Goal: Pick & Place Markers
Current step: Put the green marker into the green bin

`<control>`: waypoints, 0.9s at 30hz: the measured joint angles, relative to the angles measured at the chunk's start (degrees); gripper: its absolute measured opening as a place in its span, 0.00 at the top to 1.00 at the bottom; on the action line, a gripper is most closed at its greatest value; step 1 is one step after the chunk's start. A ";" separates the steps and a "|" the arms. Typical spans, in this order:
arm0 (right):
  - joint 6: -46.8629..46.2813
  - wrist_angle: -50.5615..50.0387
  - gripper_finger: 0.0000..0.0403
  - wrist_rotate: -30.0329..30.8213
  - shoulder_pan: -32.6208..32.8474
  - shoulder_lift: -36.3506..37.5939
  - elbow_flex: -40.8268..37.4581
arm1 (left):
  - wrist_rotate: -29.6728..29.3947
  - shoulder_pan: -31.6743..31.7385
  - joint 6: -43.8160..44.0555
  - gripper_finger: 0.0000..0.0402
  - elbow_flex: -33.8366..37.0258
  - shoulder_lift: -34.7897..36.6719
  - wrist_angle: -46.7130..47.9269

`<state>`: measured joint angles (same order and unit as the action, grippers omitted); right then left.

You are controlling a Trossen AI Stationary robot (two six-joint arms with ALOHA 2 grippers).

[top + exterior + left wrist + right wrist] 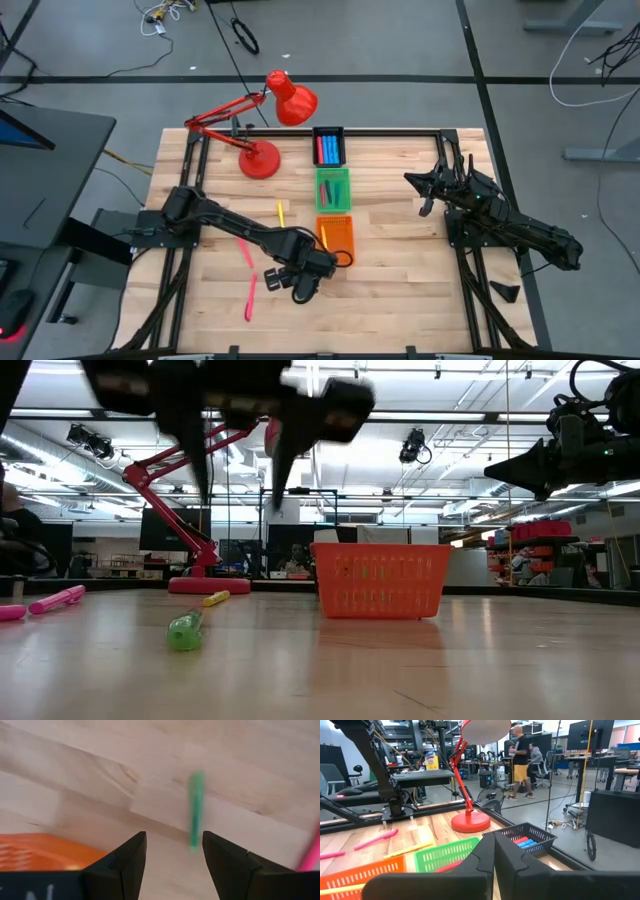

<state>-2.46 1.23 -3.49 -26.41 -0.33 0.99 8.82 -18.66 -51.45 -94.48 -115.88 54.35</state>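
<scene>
The left pincer [172,852] hangs above the desk [400,290] with its two dark fingers spread and nothing between them. Just past the fingertips, in the left wrist view, a green marker [196,810] lies flat on the wood, a thin, short stick, blurred, with one end near the gap between the fingers. In the low view the same green marker [186,630] lies end-on to the camera, near the front of the desk. The orange tray [336,236] sits just beside the left pincer [305,285]; only its corner [45,851] shows in the wrist view, and a pink marker [311,857] is cut off at that picture's edge.

Farther out, two pink markers [245,252] and [250,297] lie on the bare wood to the left of the pincer, and a yellow one [281,212] lies beyond it. The green tray [333,187] and the black tray [329,146] stand in line behind the orange one; the black one holds three blue markers and a red one. What lies in the green tray is a red marker and dark green ones.

The left arm reaches from the desk's left side, bent low toward the middle front. The right pincer [494,851], fingers pressed together and empty, waits raised at the right rear of the desk. A red lamp [262,158] stands at the back.
</scene>
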 joint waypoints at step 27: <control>0.00 0.00 0.97 0.00 0.00 -0.01 0.00 | 3.81 -0.87 -0.21 0.50 13.41 -1.44 -14.11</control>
<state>-2.46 1.23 -3.49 -26.42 -0.34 0.99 12.62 -19.53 -51.66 -81.08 -117.32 40.24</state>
